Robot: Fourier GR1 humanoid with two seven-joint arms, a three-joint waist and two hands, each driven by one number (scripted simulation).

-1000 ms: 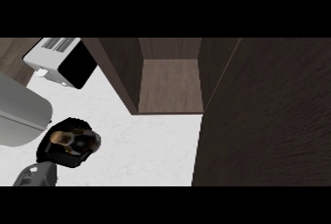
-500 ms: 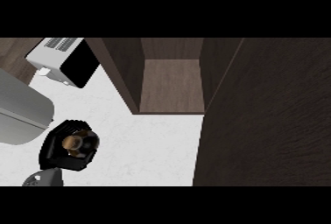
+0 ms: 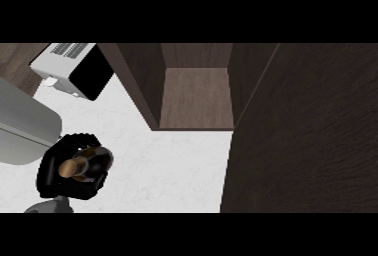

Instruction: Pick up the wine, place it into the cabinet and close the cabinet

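Wine [image 3: 75, 168], seen from above, sits in the left robot hand [image 3: 53, 176], which curls round it, near left — cabinet [image 3: 196, 99] open at far centre.

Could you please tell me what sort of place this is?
Probably a kitchen: a white counter, an open dark wooden cabinet standing on it, and a white appliance with a black side, perhaps a toaster.
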